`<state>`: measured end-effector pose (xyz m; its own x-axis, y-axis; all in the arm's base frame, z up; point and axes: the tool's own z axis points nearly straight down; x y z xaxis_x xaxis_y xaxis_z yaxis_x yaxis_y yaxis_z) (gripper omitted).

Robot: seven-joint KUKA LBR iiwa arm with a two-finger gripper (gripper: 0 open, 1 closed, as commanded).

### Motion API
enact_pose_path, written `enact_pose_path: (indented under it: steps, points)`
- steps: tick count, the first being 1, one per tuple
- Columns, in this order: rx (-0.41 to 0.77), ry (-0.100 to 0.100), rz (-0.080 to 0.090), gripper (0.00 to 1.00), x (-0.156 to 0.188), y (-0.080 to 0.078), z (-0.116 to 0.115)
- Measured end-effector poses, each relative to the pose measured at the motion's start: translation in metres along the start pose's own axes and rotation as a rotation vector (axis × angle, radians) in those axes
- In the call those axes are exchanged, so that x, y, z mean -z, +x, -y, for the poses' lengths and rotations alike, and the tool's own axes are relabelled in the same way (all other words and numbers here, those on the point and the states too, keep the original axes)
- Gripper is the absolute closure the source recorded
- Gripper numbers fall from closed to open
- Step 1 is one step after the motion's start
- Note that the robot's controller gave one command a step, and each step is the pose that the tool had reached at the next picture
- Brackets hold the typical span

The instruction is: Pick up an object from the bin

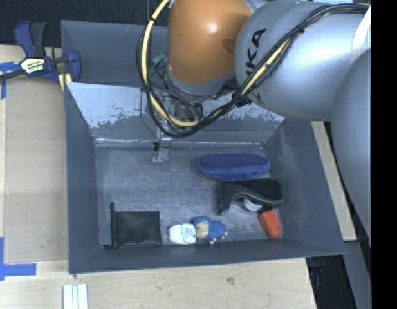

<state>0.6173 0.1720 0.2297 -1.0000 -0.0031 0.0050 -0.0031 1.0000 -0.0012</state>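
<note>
My gripper [161, 150] hangs below the wrist at the back of the bin floor, left of centre, with nothing seen in it. The nearest thing is a flat blue oval pad [233, 166], lying to its right near the back wall. In front of that pad lies a black curved handle-shaped tool [248, 195] with an orange piece [270, 223] at its right end.
A black square pouch [135, 228] lies at the front left of the bin. A small white and blue toy figure [197, 232] lies beside it along the front wall. The arm with its orange cover and cables overhangs the bin's back and right side.
</note>
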Motion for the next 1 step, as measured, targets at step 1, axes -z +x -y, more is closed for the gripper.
enact_pose_path:
  steps: [1]
  points:
    - [-0.116, -0.001, -0.002, 0.0, -0.0909, 0.0529, -0.0538]
